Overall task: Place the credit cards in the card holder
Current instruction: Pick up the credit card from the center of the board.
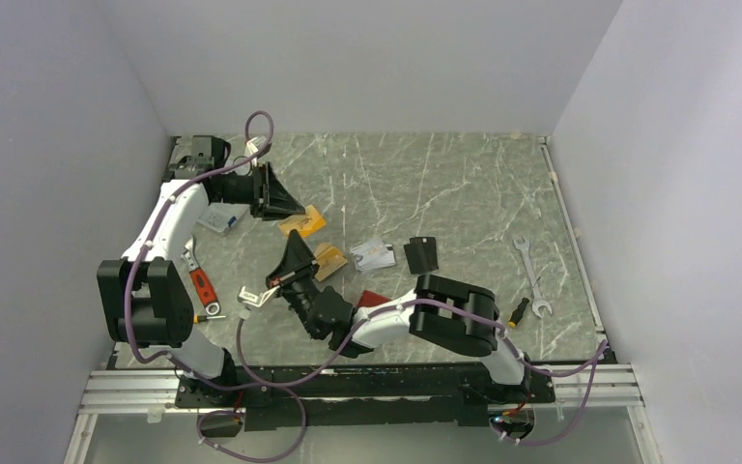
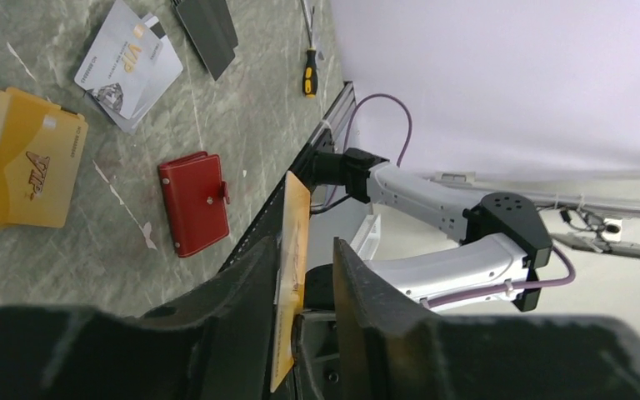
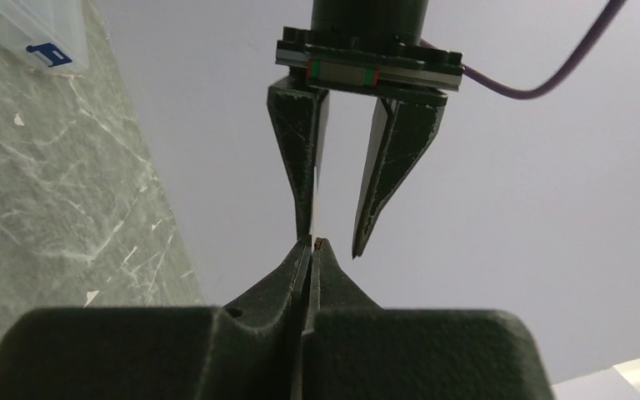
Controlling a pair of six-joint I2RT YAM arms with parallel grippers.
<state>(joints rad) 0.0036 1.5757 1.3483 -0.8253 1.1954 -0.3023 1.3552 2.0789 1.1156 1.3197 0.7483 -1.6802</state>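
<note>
A gold credit card (image 2: 294, 217) stands edge-on above the table, passing between both grippers. My right gripper (image 3: 311, 242) is shut on its lower end. My left gripper (image 2: 304, 250) stands open around the other end: the card (image 3: 317, 208) lies against one finger, with a gap to the other. More gold cards (image 1: 301, 224) and silver-white cards (image 1: 374, 254) lie flat mid-table. The dark-red card holder (image 2: 193, 202) lies closed near the front edge, partly hidden by the right arm in the top view (image 1: 375, 299).
A small black rectangle (image 1: 422, 254) lies right of the silver cards. A wrench (image 1: 531, 275) and a screwdriver (image 1: 519, 311) lie at the right. A red-handled tool (image 1: 200, 287) and a clear packet (image 1: 217, 220) lie by the left arm.
</note>
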